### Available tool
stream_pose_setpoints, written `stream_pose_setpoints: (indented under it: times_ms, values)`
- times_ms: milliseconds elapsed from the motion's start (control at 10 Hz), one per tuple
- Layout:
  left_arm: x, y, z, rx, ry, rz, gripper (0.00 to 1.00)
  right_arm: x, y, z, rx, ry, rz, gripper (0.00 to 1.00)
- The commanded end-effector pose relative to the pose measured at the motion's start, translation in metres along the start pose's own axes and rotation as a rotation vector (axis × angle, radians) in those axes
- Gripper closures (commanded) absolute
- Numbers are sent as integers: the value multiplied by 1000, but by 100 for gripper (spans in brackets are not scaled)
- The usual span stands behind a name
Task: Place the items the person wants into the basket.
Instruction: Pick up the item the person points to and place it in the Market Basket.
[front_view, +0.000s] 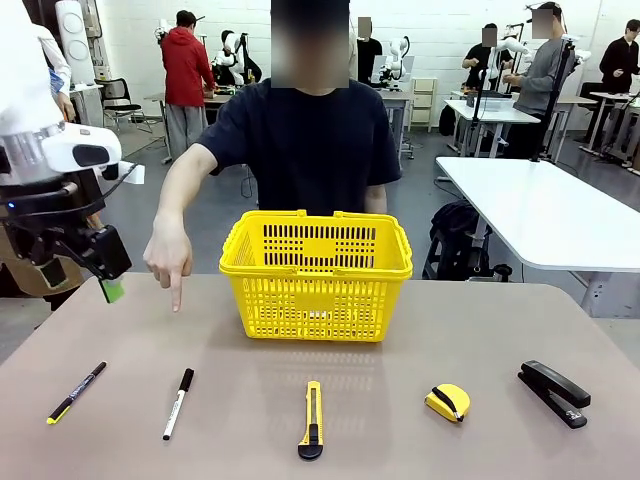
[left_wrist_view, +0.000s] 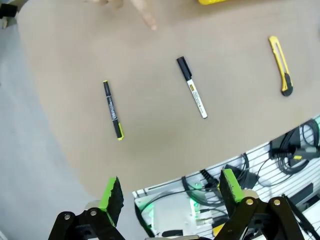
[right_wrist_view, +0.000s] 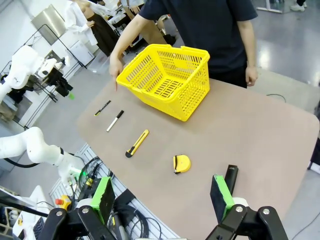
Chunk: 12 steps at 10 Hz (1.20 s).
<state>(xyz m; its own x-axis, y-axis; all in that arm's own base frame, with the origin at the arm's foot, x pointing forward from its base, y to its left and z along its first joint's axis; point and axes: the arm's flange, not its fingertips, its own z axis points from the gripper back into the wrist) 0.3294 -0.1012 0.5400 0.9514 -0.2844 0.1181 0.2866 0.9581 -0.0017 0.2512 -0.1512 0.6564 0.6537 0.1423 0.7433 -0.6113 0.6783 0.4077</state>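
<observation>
Overall light: bright, even ceiling light is washing over all three views, flat and white.
Shadows: the basket (front_view: 315, 270) is throwing only a faint, soft-edged shadow onto the table (front_view: 500, 330), with a pale yellow reflection glowing in front of it.
Glare: the grey floor (right_wrist_view: 282, 42), far beyond the right gripper (right_wrist_view: 160, 181), is gleaming in pale patches.
Distortion: ahead of the left gripper (left_wrist_view: 170, 179), the table edge is bowing into a curve, and the wide-angle stretch is getting stronger toward the corners.
Focus: the green pads (left_wrist_view: 111, 197) nearest the lens are looking a touch soft; the person's hand (left_wrist_view: 142, 12), farthest beyond the fingertips, is smearing pale.
</observation>
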Motion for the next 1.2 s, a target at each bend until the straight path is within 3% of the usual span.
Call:
stream_pose_setpoints:
  times_ms: [0, 100, 200, 300, 900, 1100]
  values:
    - [4, -3, -19, -11, -58, 71, 0, 0, -1, -1, 9, -3, 1, 0]
    - [4, -3, -25, -21, -39, 67, 0, 0, -1, -1, 9, -3, 1, 0]
    - [3, 6, -13, -92, -22, -22, 0, 0, -1, -1, 9, -3, 1, 0]
    - [4, 2, -18, -6, -24, 47, 0, 0, -1, -1, 9, -3, 1, 0]
    - [4, 4, -19, -22, -25, 34, 0, 0, -1, -1, 9, -3, 1, 0]
    - [-6, -39, -45, -15, -24, -31, 0, 0, -1, -1, 9, -3, 1, 0]
